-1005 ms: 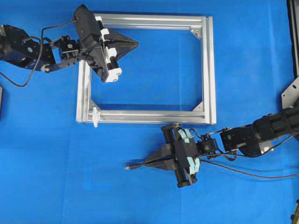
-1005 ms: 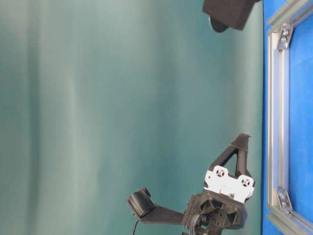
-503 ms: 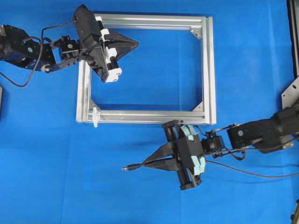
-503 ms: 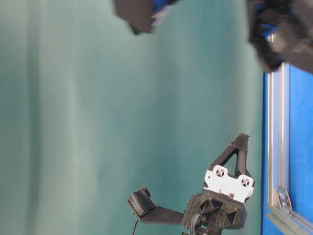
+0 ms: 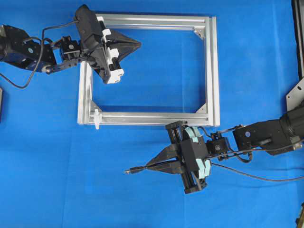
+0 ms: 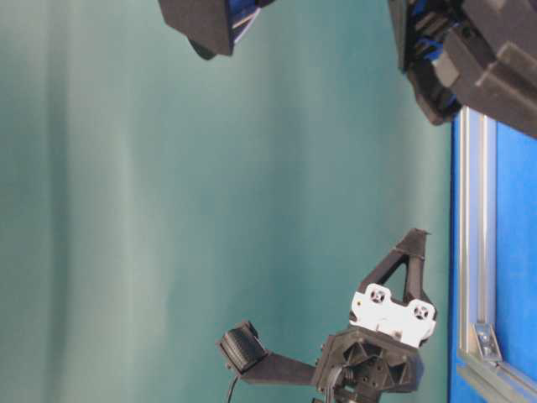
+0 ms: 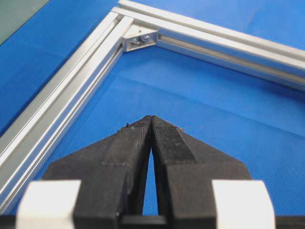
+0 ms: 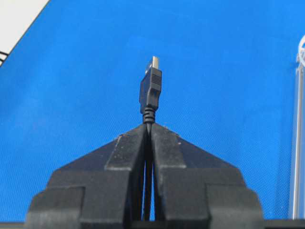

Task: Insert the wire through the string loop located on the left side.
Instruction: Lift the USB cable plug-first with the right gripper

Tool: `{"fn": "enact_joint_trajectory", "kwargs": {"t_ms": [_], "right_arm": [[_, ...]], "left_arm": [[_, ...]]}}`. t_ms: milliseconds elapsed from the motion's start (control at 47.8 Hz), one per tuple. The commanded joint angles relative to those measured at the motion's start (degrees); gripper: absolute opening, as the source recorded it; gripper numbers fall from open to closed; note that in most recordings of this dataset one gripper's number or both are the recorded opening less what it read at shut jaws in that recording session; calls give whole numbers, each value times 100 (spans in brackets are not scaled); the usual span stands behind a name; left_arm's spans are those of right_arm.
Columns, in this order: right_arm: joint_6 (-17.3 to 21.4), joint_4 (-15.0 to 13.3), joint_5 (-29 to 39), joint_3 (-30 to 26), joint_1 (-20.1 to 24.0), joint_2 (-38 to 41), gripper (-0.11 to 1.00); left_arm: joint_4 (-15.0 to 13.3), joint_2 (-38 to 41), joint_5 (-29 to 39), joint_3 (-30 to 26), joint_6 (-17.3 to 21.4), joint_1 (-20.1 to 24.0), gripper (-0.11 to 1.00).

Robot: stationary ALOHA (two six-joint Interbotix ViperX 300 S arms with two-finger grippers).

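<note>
Right claw is clamping the wire behind its plug, well short of the string loop (threading not started); left claw is sitting closed, empty.

black wire, white string loop, silver frame, blue table

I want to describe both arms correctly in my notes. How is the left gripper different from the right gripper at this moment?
The left gripper holds nothing, while the right gripper pinches the wire just behind its plug. The left gripper sits over the aluminium frame, near its upper left corner; the right gripper is outside the frame, below its lower bar. Both are shut, with their fingers pressed together.
</note>
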Motion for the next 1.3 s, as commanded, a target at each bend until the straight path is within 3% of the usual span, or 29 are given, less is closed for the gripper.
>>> {"fn": "enact_joint_trajectory", "kwargs": {"t_ms": [0, 1277], "right_arm": [[-9, 0, -26, -97, 0, -193, 0], [-9, 0, -26, -62, -88, -202, 0]], "left_arm": [[18, -167, -26, -105, 0, 9, 0], [26, -167, -26, -123, 0, 9, 0]]}}
